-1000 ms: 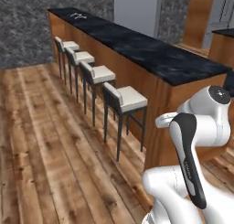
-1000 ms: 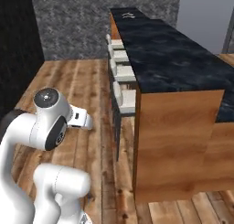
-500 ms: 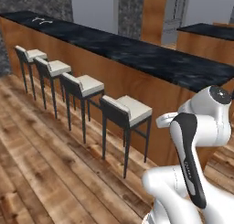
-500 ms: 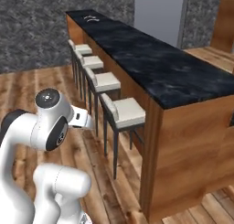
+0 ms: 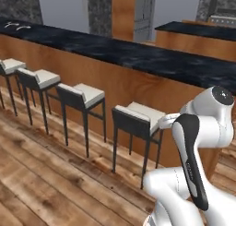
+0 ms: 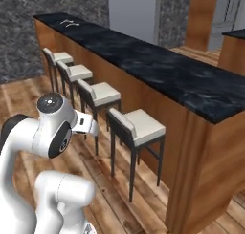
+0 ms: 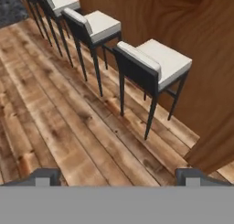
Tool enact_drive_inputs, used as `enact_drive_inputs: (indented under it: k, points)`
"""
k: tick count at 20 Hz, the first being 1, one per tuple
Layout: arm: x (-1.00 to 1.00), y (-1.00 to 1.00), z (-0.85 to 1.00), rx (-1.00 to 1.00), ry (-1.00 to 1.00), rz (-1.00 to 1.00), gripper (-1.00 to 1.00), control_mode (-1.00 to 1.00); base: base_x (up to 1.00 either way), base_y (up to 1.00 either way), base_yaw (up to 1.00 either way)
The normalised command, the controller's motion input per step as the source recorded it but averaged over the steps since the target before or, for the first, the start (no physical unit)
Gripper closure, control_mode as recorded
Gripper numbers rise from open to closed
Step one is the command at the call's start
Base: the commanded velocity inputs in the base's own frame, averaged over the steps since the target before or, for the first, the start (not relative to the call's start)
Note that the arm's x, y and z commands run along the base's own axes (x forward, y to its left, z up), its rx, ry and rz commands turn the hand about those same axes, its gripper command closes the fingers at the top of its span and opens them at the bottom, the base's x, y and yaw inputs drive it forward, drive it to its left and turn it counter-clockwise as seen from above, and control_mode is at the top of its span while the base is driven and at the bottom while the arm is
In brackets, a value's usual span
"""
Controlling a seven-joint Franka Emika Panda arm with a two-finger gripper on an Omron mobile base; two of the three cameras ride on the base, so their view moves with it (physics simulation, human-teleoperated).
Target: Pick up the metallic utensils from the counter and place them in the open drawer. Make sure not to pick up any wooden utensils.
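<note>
Left base view, long black counter [image 5: 138, 56] above four stools [image 5: 138, 116], small utensils [image 5: 17, 26] at its far end, right base view, same utensils [image 6: 68, 22] far off, hand view, pincer [image 7: 116, 177] fingertips wide apart, holding nothing, above wooden floor [image 7: 55, 127].

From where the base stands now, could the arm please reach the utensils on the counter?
Probably not. The utensils lie at the counter's far end, past the whole row of stools, while the tool points at the floor by the nearest one.

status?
Gripper open, empty, over floor. Utensils at counter's far end, untouched. Stools line the counter front.
</note>
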Motion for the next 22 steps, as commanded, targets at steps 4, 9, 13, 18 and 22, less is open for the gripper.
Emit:
enact_drive_inputs:
  k: [4, 9, 13, 18, 22]
  points:
    - [0.0, 0.0, 0.0, 0.0, 0.0, 0.0, -1.0, 1.0, 0.52, 1.0, -0.39]
    - [0.0, 0.0, 0.0, 0.0, 0.0, 0.0, -1.0, 1.0, 0.63, 1.0, -0.4]
    - [0.0, 0.0, 0.0, 0.0, 0.0, 0.0, -1.0, 1.0, 0.5, 1.0, -0.38]
    - [0.0, 0.0, 0.0, 0.0, 0.0, 0.0, -1.0, 1.0, 0.41, 1.0, -0.36]
    - [0.0, 0.0, 0.0, 0.0, 0.0, 0.0, -1.0, 1.0, 0.29, 1.0, -0.35]
